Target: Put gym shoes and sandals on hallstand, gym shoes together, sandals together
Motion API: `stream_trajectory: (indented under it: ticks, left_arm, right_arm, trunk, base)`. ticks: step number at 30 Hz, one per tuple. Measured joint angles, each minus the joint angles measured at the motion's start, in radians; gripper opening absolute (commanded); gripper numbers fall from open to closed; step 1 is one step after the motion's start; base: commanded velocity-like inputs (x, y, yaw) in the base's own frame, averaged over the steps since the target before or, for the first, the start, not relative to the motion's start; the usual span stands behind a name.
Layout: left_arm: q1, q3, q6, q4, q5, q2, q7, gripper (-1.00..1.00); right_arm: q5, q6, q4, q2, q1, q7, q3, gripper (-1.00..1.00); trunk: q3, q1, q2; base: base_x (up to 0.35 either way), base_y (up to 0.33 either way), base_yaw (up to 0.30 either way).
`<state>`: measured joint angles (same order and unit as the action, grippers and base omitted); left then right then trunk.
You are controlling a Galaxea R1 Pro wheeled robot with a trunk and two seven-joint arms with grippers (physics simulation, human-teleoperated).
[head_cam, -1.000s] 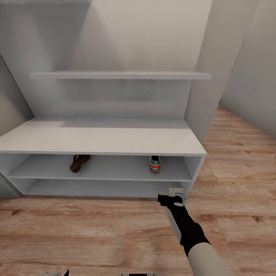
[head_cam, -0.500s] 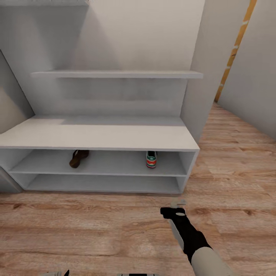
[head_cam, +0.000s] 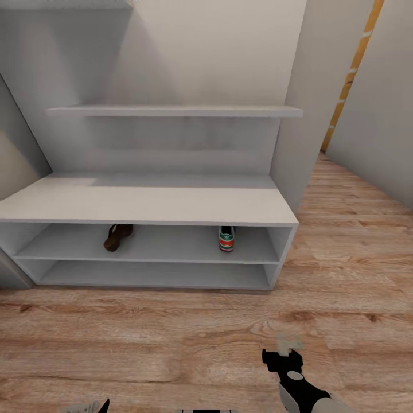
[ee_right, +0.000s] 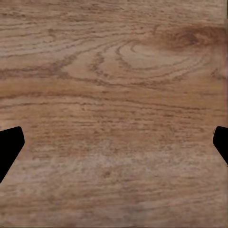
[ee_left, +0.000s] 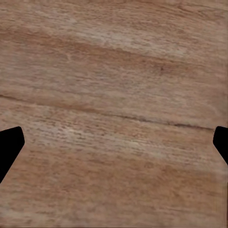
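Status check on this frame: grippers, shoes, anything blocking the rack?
Both grippers open and empty over the floor; right gripper low in the head view. One sandal and one gym shoe sit far apart on the hallstand upper slot. Nothing blocking.

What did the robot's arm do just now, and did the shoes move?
The right gripper drew back from the foot of the hallstand toward the robot, open and empty, and the view backed off too. The sandal and gym shoe stayed on the upper shelf slot, far apart.

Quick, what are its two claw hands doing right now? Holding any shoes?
Left gripper: open, holding nothing, above bare floor.
Right gripper: open, holding nothing, also over floor.
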<state>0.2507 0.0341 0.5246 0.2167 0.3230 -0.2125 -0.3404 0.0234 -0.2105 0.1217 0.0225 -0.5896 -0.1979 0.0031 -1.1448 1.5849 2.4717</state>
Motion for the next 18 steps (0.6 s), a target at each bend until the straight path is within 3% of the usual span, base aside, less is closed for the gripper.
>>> stream_trajectory:
  ticks: [4, 6, 18]
  left_arm:
    - [-0.001, 0.0, 0.001, -0.003, 0.0, 0.001, 0.003, 1.0]
    - [-0.002, -0.001, 0.002, -0.008, 0.0, 0.002, 0.004, 1.0]
    - [-0.002, 0.0, 0.003, -0.01, 0.0, 0.002, 0.007, 1.0]
  right_arm:
    - [0.001, -0.041, -0.015, -0.01, 0.007, 0.0, 0.002, 1.0]
    - [-0.001, -0.135, -0.029, -0.041, 0.038, -0.003, -0.002, 1.0]
    - [-0.004, -0.144, -0.062, -0.074, 0.064, -0.006, 0.0, 1.0]
  trunk:
    - [0.0, 0.0, 0.0]
    - [0.0, 0.0, 0.0]
    - [0.0, 0.0, 0.0]
  base:
    - [0.0, 0.0, 0.0]
    - [0.0, 0.0, -0.157]
    - [0.0, 0.0, -0.271]
